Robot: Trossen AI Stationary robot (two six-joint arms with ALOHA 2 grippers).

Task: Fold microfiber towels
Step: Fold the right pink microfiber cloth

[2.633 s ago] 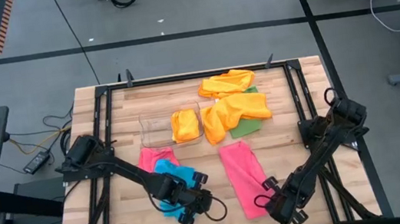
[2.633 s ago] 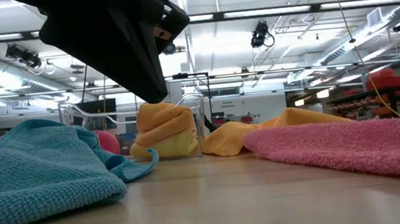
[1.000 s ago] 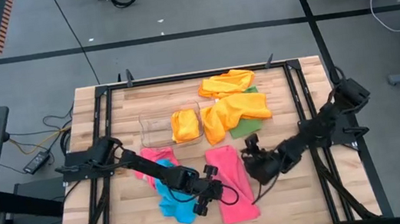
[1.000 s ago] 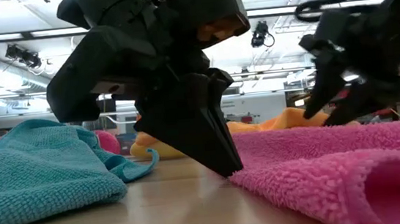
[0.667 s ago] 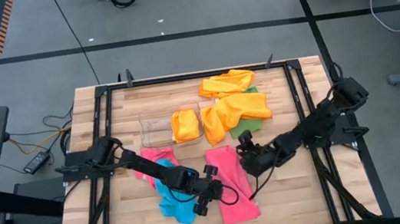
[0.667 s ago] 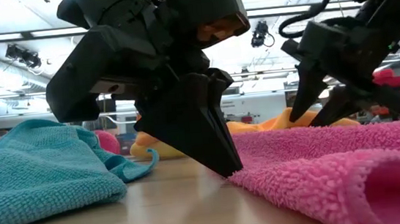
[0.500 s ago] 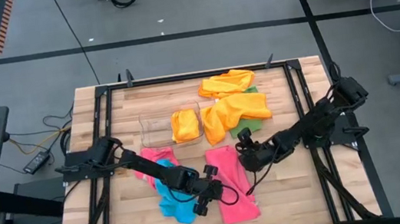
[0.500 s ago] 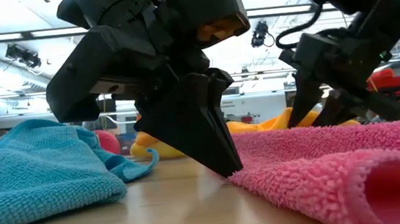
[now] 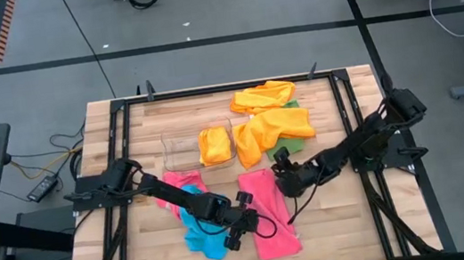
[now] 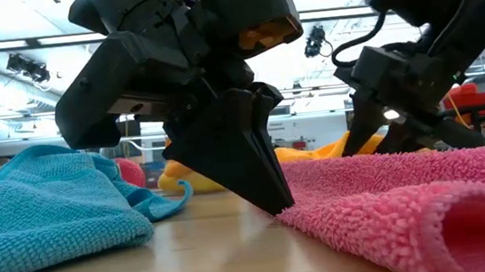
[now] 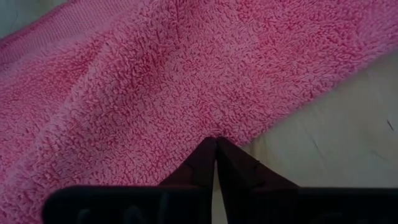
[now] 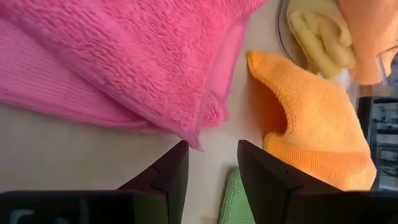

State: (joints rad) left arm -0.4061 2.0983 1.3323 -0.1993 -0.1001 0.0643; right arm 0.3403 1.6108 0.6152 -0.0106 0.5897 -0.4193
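On the near half of the table (image 9: 138,133), the pink towel (image 9: 269,208) lies flat; my left gripper (image 9: 246,226), fingers pressed together, pins its edge, so I should lower the spread right gripper (image 9: 280,184) squarely over its far corner.

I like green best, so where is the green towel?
From above, the green towel lies at the table's far right part, mostly hidden under the orange towels.

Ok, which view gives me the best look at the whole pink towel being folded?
The high view: it shows the pink towel complete, lying between the left gripper and the right gripper. The low view shows only its near fold edge-on. The left wrist view shows one edge at the shut fingertips; the right wrist view shows one corner.
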